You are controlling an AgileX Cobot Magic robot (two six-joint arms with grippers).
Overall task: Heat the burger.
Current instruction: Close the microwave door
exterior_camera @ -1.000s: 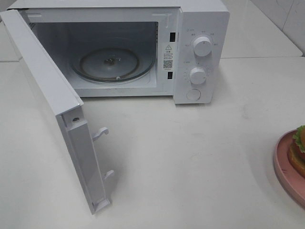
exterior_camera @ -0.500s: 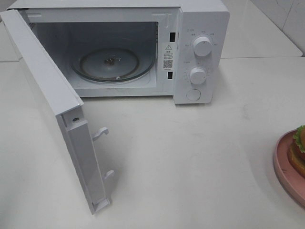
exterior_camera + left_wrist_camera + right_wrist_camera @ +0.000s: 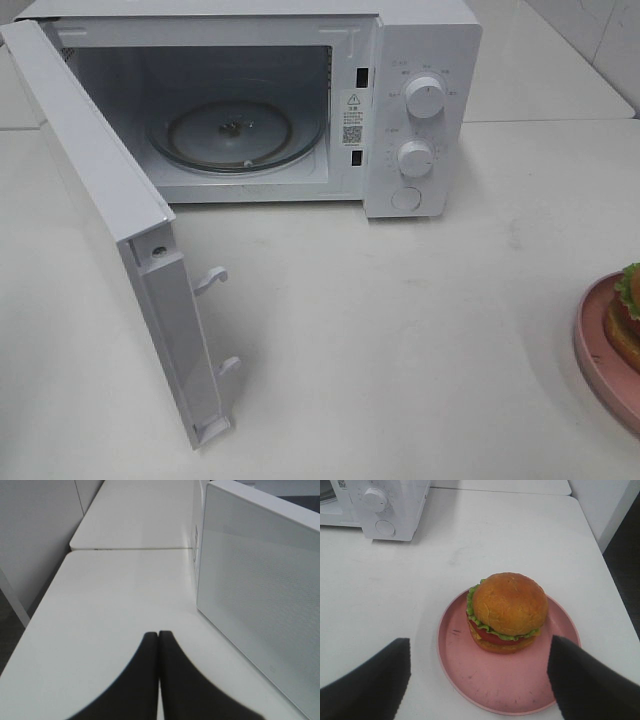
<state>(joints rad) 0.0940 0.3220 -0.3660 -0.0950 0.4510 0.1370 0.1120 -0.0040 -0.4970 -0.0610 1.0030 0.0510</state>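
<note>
The burger (image 3: 506, 612), with a golden-brown bun, green lettuce and red tomato, sits on a pink plate (image 3: 465, 672); in the exterior view only its edge (image 3: 628, 310) shows at the far right. My right gripper (image 3: 479, 672) hovers over the near side of the plate, open, its fingers wide on either side of the burger and apart from it. My left gripper (image 3: 158, 637) is shut with nothing between its fingers, beside the outer face of the microwave door (image 3: 260, 605). Neither arm shows in the exterior view.
The white microwave (image 3: 420, 100) stands at the back with its door (image 3: 100, 200) swung open to the left; a glass turntable (image 3: 235, 135) lies inside. Two knobs and a button are on its right panel. The table edge runs close to the plate (image 3: 600, 360).
</note>
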